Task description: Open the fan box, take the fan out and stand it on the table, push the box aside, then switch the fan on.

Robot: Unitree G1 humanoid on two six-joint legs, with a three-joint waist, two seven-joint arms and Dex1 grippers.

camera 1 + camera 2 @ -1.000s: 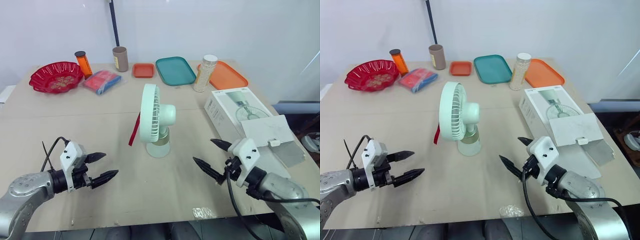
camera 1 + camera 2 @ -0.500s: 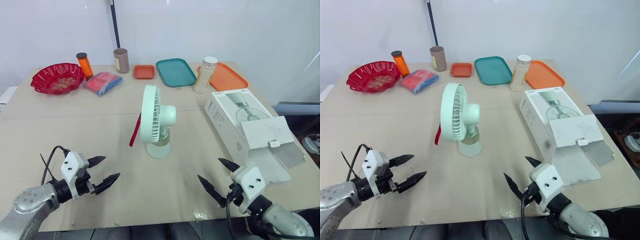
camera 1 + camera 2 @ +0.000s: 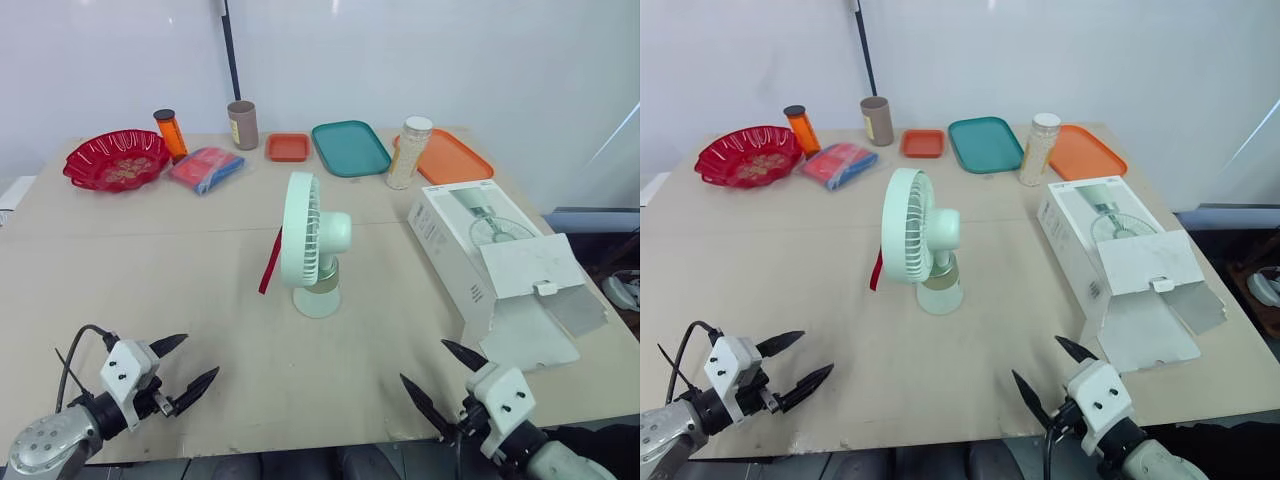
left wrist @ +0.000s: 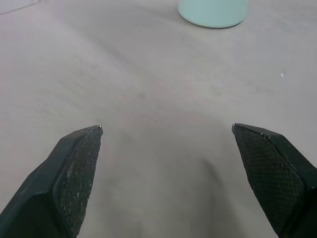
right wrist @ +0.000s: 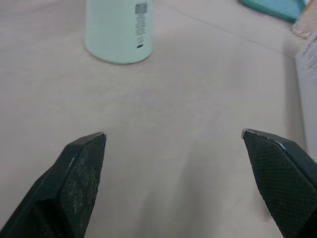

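Mint-green fan point(image 3: 314, 243) stands upright mid surface point(image 3: 150, 260), open box point(image 3: 470, 250) apart to its right, left claw point(image 3: 200, 356) and right claw point(image 3: 423, 361) spread empty near the front edge; switching on probably needs one gentle fingertip press.

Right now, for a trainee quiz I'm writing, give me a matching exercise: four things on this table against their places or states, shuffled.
Things:
1. fan
2. fan box
3. red bowl
4. teal tray

Places or states:
a. far left corner
b. lying open on the right
c. upright in the middle
d. far edge, beside the small orange tray

Pairs: 1-c, 2-b, 3-a, 4-d
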